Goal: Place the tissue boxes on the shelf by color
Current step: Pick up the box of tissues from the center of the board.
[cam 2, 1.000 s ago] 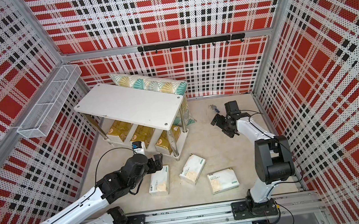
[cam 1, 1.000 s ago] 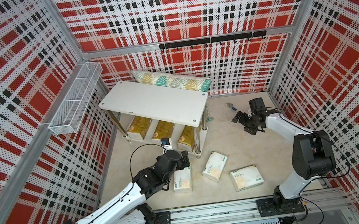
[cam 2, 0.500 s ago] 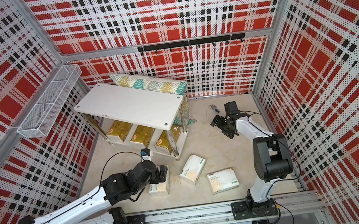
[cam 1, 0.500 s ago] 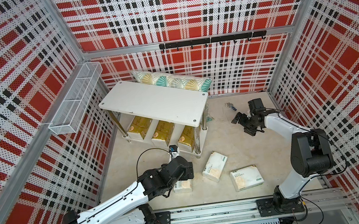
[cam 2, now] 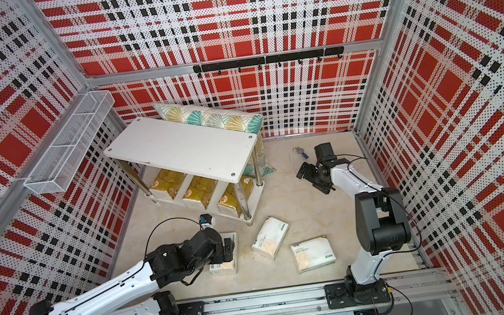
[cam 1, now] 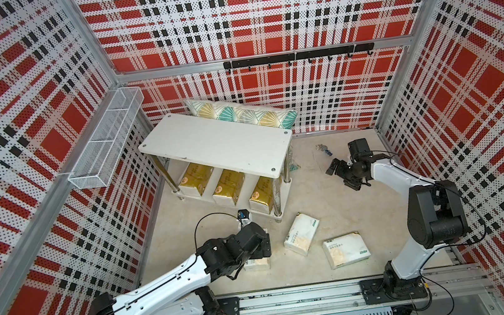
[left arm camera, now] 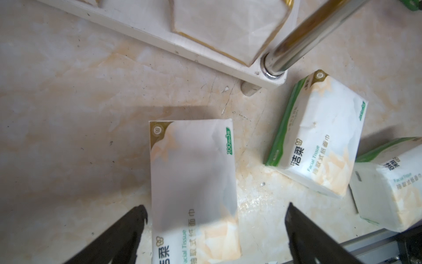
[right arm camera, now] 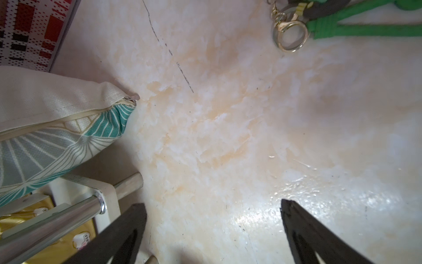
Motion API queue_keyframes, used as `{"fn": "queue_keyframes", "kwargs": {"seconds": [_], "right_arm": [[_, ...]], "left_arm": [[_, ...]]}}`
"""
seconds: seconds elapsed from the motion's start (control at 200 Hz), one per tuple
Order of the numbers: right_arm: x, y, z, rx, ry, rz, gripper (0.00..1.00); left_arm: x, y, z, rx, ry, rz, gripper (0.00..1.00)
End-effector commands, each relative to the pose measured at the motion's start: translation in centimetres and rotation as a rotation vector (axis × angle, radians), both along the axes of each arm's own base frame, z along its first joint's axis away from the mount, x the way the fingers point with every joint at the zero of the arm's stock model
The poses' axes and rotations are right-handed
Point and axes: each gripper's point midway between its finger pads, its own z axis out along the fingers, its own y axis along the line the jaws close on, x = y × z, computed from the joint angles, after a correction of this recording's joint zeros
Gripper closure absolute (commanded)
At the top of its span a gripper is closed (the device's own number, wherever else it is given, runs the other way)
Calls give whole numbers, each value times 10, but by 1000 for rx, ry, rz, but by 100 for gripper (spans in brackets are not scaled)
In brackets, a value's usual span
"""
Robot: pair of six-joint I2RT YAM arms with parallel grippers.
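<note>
Robotics lab test cell: red plaid perforated panels on aluminium framing enclose a marble-look floor, two robot arms bolted to a rail along the frame's lower edge.

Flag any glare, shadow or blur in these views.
Left wrist: shadow covers most of the nearest white pack, and the chrome leg reflects gold. Right wrist: bright glare on the floor beside one finger. Both top views: sharp, evenly lit, no glare on the shelf.
</note>
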Motion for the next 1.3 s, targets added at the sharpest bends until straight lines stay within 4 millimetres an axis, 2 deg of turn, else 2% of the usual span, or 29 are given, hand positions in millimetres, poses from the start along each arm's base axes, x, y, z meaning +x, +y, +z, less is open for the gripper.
{"fn": "queue_keyframes", "kwargs": {"seconds": [0.0, 0.115, 0.291, 0.897, 1.298], "right_arm": [[-5, -11, 3, -90, -12, 11, 0], [-9, -16, 4, -118, -22, 10, 0], [-10, -12, 0, -103, -21, 24, 0], [1, -4, 0, -58, -45, 48, 0], [2, 2, -8, -25, -46, 52, 0]], "left_arm": [[-5, 5, -10, 36, 33, 10, 1], [-6, 6, -13, 47, 48, 17, 1], [-11, 8, -16, 47, 75, 19, 1], [-31, 8, -37, 116, 199, -58, 1], [-31, 13, -53, 195, 234, -37, 1]]}}
